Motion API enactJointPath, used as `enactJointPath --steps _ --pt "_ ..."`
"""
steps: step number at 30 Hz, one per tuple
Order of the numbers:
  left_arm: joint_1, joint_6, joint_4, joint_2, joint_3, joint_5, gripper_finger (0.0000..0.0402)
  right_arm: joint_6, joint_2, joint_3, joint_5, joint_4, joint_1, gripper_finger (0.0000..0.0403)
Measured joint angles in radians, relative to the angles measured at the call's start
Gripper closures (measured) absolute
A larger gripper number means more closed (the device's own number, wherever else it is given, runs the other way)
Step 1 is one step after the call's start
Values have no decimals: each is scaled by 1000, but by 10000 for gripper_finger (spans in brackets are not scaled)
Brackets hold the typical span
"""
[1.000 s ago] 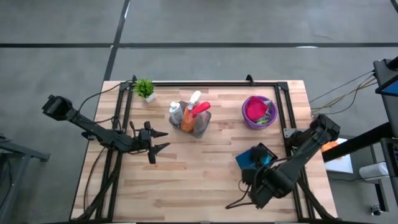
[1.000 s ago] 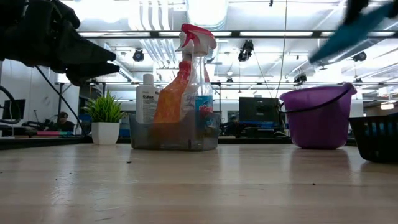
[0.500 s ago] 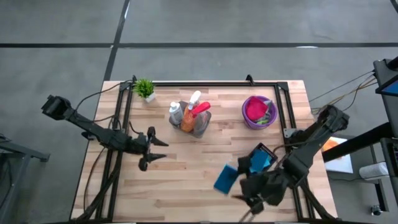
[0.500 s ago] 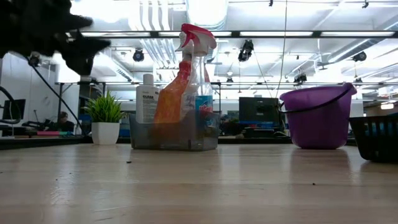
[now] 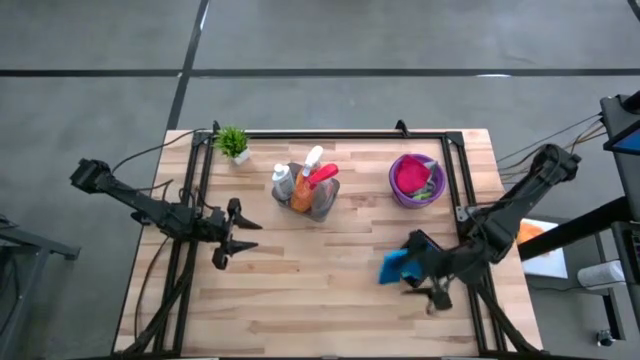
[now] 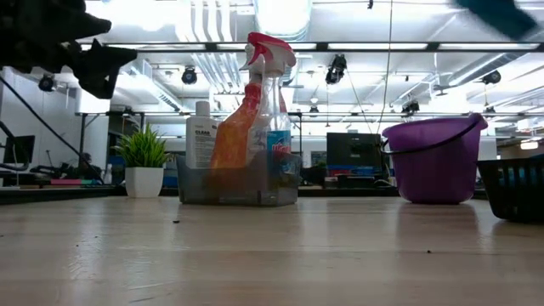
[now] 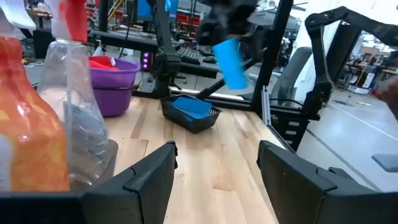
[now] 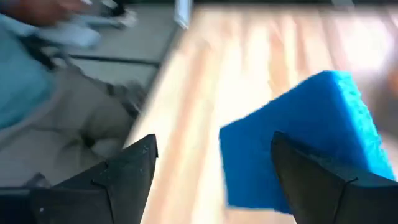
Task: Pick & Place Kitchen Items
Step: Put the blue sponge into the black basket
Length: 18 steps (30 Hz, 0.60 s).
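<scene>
Motion-blurred blue sponge point(image 8: 303, 140)

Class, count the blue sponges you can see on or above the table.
2. One blue sponge is in the air near the right gripper; another sponge lies in the black basket. More may be hidden beneath it.

One camera looks straight down, one level across the tabletop, both sharing the purple bucket point(image 5: 417, 180); wrist cameras sit close.

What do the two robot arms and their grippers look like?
Both arms are slim, dark and jointed. The left gripper and the right gripper each have two black, wedge-shaped fingers. A thin dark cable runs along the left arm.
</scene>
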State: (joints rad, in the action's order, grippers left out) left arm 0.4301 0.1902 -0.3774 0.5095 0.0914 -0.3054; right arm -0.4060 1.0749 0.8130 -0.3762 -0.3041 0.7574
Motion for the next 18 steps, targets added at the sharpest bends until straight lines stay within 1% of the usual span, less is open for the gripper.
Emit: enactJointPath --steps 2,5,7,9,14,18 --pt "0 1 21 -8 0 -8 171 -99 -49 -43 -19 -85 -1 96" --pt "0 15 39 -10 0 -19 171 -242 -109 -107 -19 -183 -1 96" --pt "0 18 42 -10 0 -25 171 -324 -140 -147 -1 -219 0 96" --pt "0 22 42 -10 0 -27 171 -386 -167 -179 12 -218 -1 96" --pt "0 24 41 -10 0 -27 171 -504 -195 -228 31 -249 0 96" --pt "0 27 40 -10 0 -27 171 -615 -181 -254 31 -346 -1 96"
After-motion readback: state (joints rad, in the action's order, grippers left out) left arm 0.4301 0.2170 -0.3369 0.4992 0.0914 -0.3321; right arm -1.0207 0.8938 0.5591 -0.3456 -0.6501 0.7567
